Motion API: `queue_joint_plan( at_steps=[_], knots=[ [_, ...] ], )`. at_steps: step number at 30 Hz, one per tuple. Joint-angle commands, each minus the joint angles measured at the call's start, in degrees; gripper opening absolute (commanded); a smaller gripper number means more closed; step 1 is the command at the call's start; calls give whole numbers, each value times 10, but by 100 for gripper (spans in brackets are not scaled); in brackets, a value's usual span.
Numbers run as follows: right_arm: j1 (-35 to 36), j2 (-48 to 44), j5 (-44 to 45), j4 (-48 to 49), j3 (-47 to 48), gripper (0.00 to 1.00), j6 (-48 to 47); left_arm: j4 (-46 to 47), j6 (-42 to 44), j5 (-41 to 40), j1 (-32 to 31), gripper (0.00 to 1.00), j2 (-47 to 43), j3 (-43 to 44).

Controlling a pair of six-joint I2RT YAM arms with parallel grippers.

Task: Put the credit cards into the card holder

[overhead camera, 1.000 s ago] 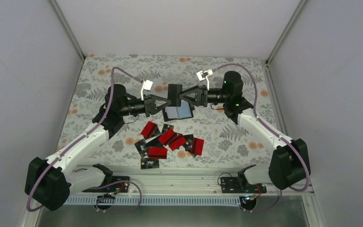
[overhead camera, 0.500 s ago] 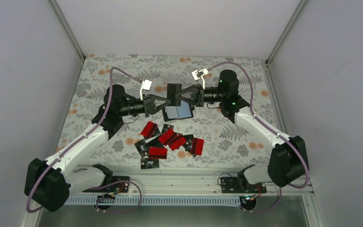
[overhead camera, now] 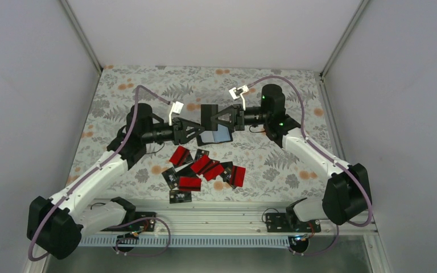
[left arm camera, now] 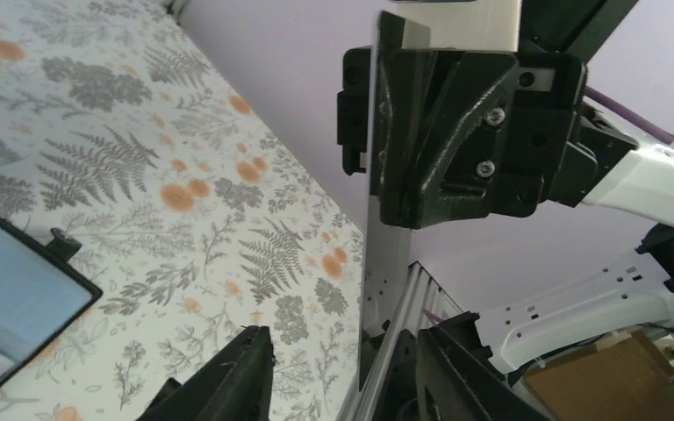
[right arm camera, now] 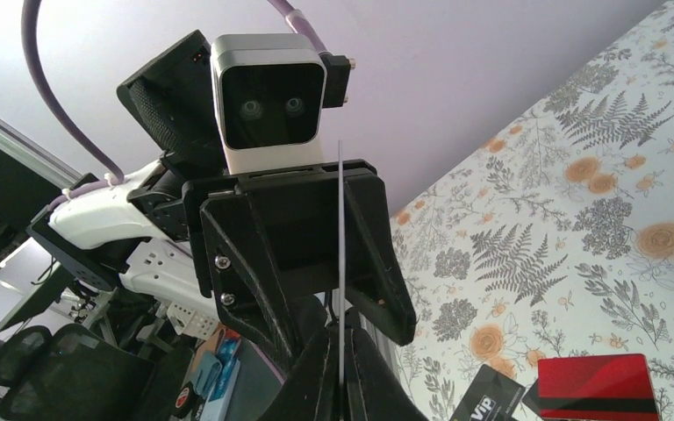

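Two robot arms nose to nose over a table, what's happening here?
The right gripper is shut on a black card, holding it up in the air. The left gripper faces it, fingers open either side of the card, not gripping. Below them the card holder lies open on the table, and the remaining red and black cards sit in a loose pile nearer the arms' bases.
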Motion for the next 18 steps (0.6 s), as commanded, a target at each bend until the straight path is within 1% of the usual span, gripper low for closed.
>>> queue_joint_plan(
  at_steps=[1,5,7,14,18],
  knots=[
    [4,-8,-8,-21,9,4,-25,-61,48,-22,2,44,-14,26],
    [5,-8,-11,-32,9,4,-34,-70,55,-36,8,52,-25,26],
    [4,-8,-12,-37,9,4,-38,-71,55,-40,12,54,-27,26],
    [4,-8,-14,-50,7,4,-50,-62,42,-39,22,54,-30,26],
    [4,-7,-19,-52,7,4,-55,-60,40,-32,23,51,-27,28]
  ],
)
